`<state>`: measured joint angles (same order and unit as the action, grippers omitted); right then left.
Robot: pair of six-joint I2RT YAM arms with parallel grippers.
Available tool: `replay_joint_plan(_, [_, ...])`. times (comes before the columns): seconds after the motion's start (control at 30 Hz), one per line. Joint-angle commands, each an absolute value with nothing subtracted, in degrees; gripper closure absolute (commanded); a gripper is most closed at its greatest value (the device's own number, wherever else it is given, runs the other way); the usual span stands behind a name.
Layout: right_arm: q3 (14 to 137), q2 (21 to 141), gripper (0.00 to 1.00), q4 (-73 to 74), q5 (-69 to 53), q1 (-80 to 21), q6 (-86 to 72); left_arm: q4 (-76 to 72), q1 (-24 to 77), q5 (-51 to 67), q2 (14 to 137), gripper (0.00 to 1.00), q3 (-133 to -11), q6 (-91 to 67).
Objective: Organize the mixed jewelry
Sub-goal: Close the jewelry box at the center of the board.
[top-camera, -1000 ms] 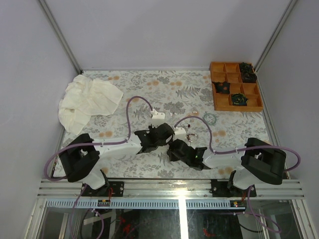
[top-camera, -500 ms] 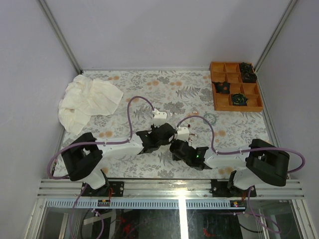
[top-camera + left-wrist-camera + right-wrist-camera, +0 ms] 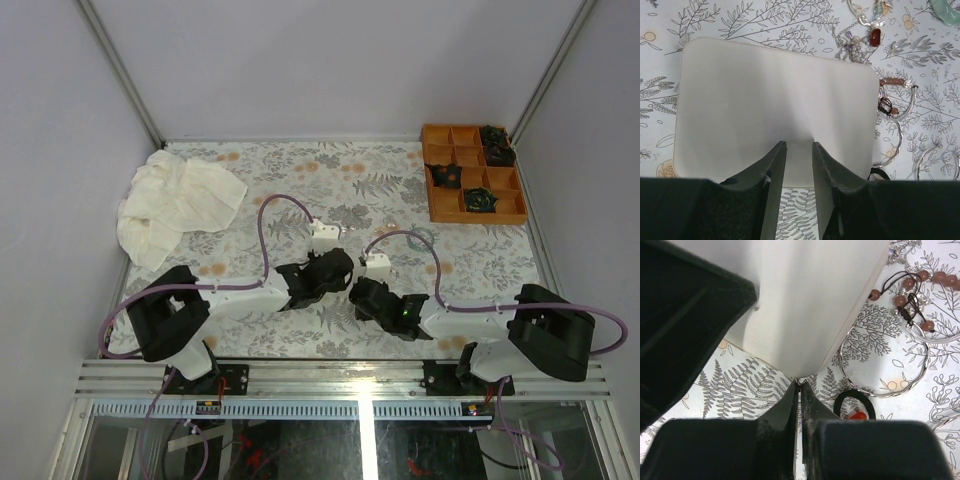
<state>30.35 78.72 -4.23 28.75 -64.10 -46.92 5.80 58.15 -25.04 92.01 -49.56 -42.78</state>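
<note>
**Two grippers at the jewelry box, loose pieces beside it**

Near the middle of the table (image 3: 350, 165), the left gripper (image 3: 798, 146) hangs over the near edge of the pale jewelry box (image 3: 775, 95). Its jaws are a little apart, with nothing between them. The right gripper (image 3: 799, 385) is closed tight on the box's small zipper pull, and its tips touch one corner of the box. The mixed jewelry lies loose just beside the box, on the side toward the table's right edge: a red-stone earring (image 3: 875, 36), a pink beaded bracelet (image 3: 900, 300), a black ring (image 3: 855, 391), a thin silvery hoop (image 3: 883, 395) and a teal bracelet (image 3: 946, 14).
</note>
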Motion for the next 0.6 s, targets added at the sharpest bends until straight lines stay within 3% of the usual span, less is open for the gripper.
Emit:
replay_joint_plan(0.0, [27.61,74.73,1.0,-4.33,26.66,-60.34,-46.64,15.74,58.41,-19.95,97.12,0.72,-44.92,-43.42])
replay_joint_plan(0.57, [25.91,69.43,1.0,-1.47,22.23,-53.26,-45.2,15.69,58.48,-20.07,96.96,0.71,-44.93,-43.42])
